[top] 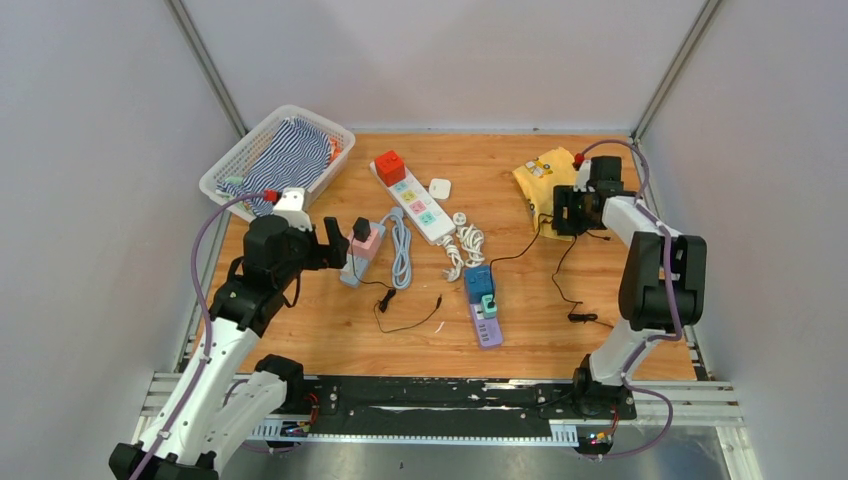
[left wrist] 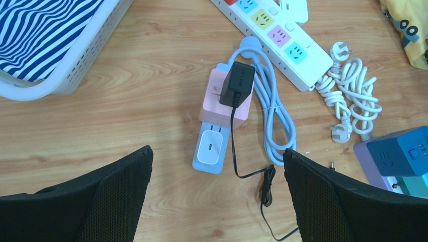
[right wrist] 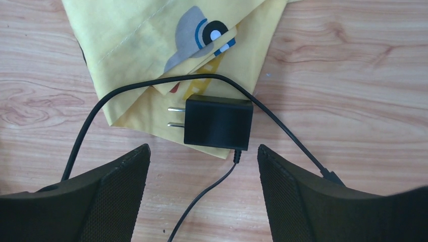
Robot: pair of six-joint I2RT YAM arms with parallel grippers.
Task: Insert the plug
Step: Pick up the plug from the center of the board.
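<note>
The plug is the black adapter [right wrist: 218, 123], lying flat on the near corner of the yellow cloth [right wrist: 151, 40] where the fabric meets the bare tabletop [right wrist: 353, 75]. The right hand [right wrist: 202, 151] hangs directly above it with its fingers spread wide and nothing in them, so the adapter sits in the gap between them.

The adapter's long axis runs from one finger to the other. Its two metal prongs [right wrist: 175, 117] point along that line toward the finger on the left of the wrist view. As I judge it, a straight close would press on the prongs, so the wrist needs about a quarter turn to grip the flat sides. The cord [right wrist: 91, 121] leaves the adapter's near edge and another loops over the cloth behind it, close to where a finger would come down.

The right arm is clearly the nearer one. The left hand [left wrist: 217, 154], also spread wide and empty, is well apart from the cloth, over a light blue power strip [left wrist: 214, 98] that carries a second black adapter [left wrist: 238, 83]. A white power strip [top: 415, 200] lies between that one and the cloth.

From above, the right hand hides the adapter. The cord's far end runs out of the wrist view. I cannot tell which socket is meant.
</note>
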